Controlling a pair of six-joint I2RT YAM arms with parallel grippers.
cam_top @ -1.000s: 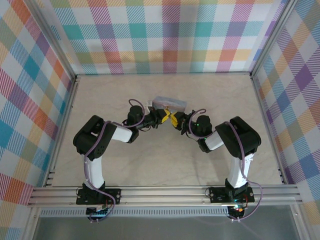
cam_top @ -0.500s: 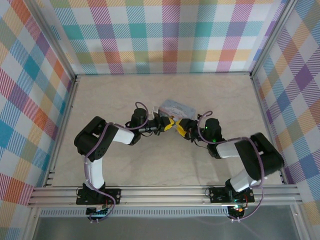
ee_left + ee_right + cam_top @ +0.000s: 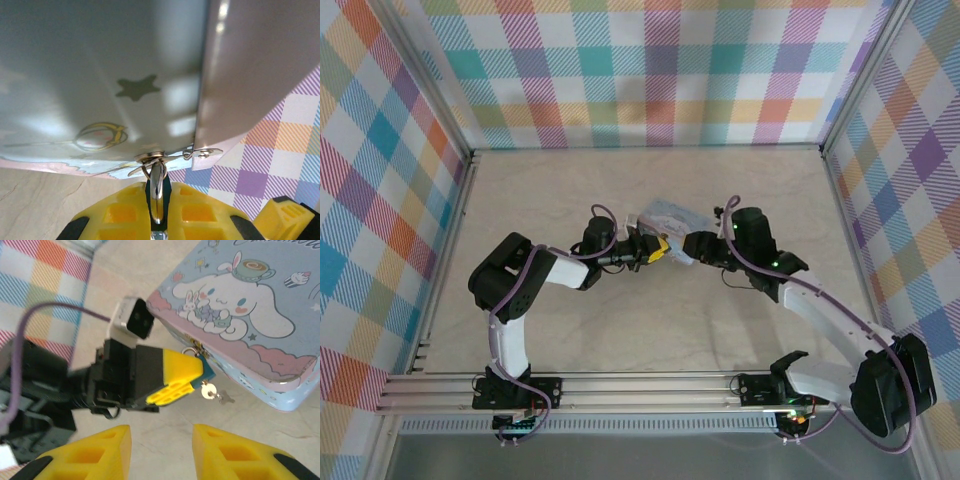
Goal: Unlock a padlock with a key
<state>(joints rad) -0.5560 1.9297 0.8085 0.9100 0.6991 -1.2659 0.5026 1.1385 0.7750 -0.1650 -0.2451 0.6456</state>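
Padlock (image 3: 205, 371) sits right at the front clasp of the pale blue cartoon tin (image 3: 240, 315). Its tiny dark bluish body pokes out from the tips of the left gripper (image 3: 196, 378), whose yellow fingers are pinched together on it. Seen from the left wrist, those fingers meet on a narrow bright metal piece just under the tin's wire clasp (image 3: 200, 152), pressed tight against it on both sides. The key (image 3: 210, 391) is a small silvery thing with a round head, just below the padlock and close to the tin's lower edge. Whether it is seated in the lock or only lying against it I cannot tell. The right gripper (image 3: 161, 434) hovers near, its two yellow fingers spread apart over bare table (image 3: 165, 415), holding and touching nothing. From above, both arms meet nose to nose at the near side of the tin, around mid-table.
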